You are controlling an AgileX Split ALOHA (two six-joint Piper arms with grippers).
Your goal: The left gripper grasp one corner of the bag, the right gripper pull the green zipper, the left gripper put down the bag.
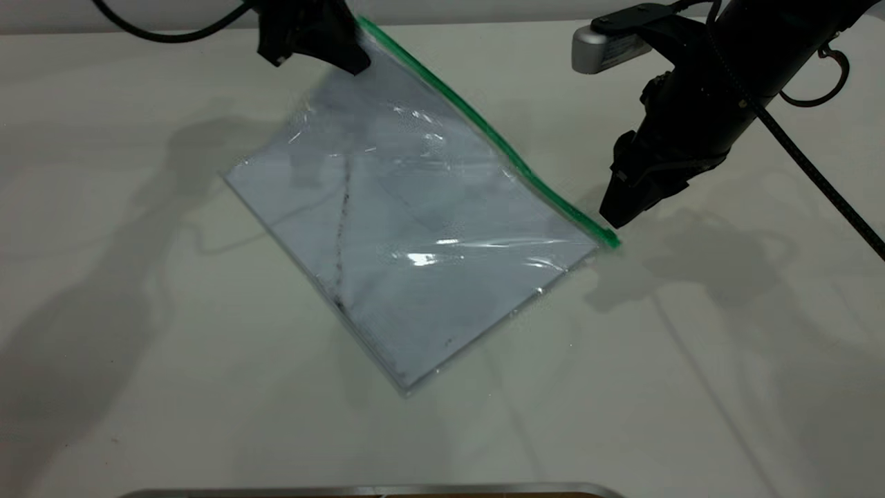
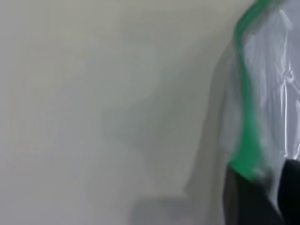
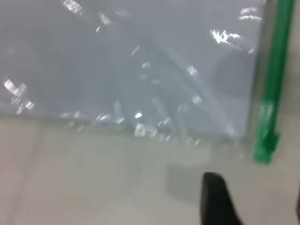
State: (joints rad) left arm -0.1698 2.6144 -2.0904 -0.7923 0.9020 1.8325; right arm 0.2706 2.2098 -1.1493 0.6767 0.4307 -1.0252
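Note:
The bag (image 1: pixel 415 228) is a clear pouch with white paper inside. Its far corner is lifted off the table and its near edge rests on the white table (image 1: pixel 138 311). The left gripper (image 1: pixel 351 57) is opening at that raised corner of the bag (image 2: pixel 255 171), where the green strip ends. The green zipper (image 1: pixel 484 131) runs down the bag's right edge to its low end (image 3: pixel 266 149). The right gripper (image 1: pixel 614 218) hovers just beside that low end, open, with nothing between its fingers (image 3: pixel 215 199). No slider tab can be made out.
A silver-edged object (image 1: pixel 373 490) lies along the table's near edge. Thick black cables (image 1: pixel 816 173) trail from both arms. Bare table surrounds the bag on the left, the front and the right.

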